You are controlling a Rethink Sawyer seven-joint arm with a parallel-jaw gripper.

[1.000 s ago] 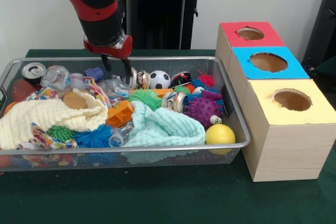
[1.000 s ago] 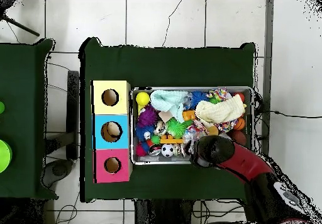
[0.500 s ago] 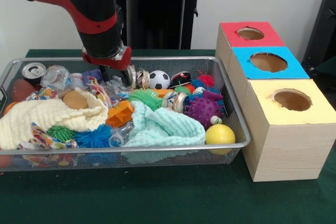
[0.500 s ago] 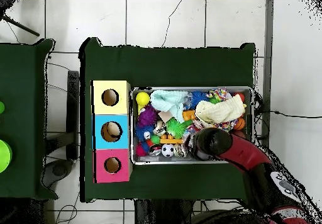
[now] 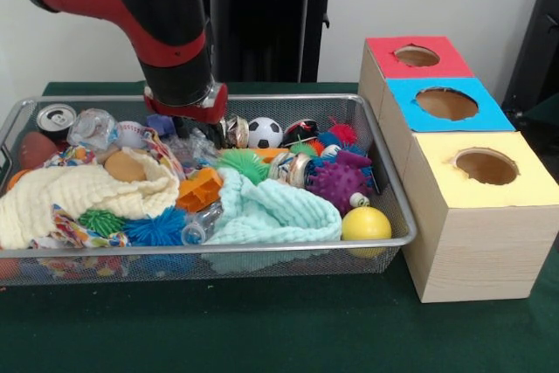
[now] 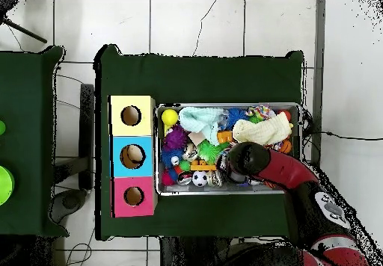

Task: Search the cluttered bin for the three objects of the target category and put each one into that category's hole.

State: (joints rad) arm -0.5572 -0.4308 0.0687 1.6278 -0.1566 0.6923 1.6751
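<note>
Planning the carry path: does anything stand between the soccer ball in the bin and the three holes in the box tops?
Some other toys and the bin's mesh end wall lie between the soccer ball and the boxes. The red hole, blue hole and yellow hole are uncovered. The arm is on the ball's other side.

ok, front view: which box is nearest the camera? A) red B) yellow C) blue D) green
B, the yellow box stands at the front of the row, with the blue box behind it and the red box farthest back.
</note>
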